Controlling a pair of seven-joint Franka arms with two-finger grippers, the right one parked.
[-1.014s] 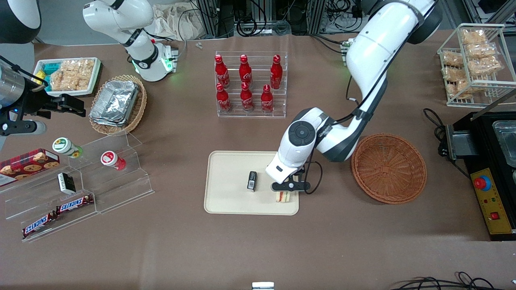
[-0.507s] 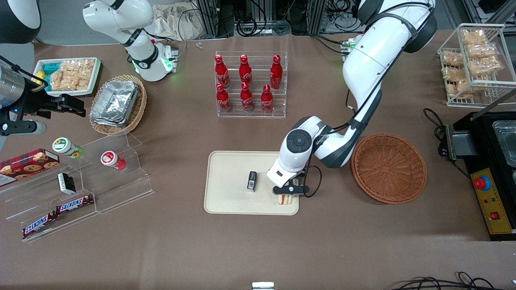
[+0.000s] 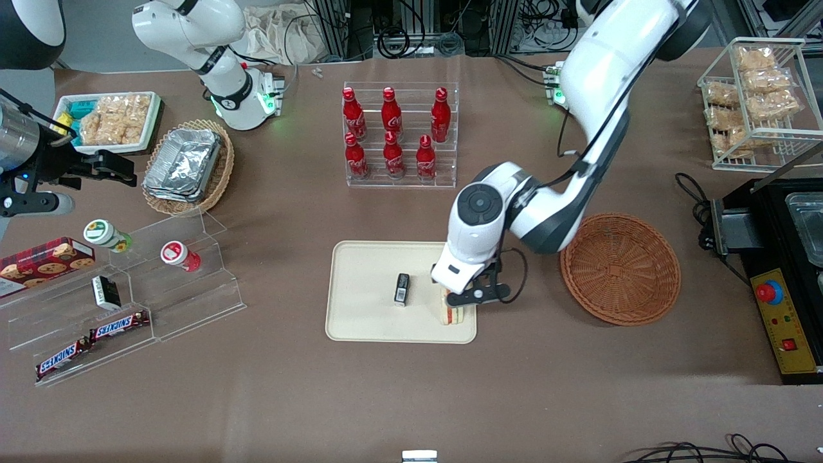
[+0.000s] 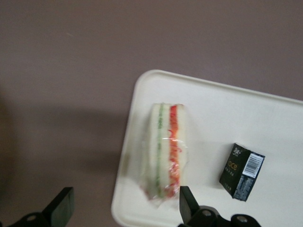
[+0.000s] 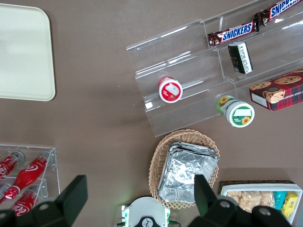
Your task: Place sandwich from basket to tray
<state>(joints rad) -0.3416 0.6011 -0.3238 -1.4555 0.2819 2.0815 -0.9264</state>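
Brown counter carries the tray, and the sandwich lies on the tray's corner nearest the basket, beside a small black box. Just above the sandwich hangs the pincer — spread, gripping nothing. Best to lift straight up, so no finger drags the wrap off the tray — the rim is close.

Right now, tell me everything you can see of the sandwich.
The sandwich is a pale bread wedge in clear wrap, with green and red filling lines along its cut edge. It lies on the cream tray, near the tray's corner, beside a small black box and apart from it. The gripper hovers above it, fingers open, not touching it.
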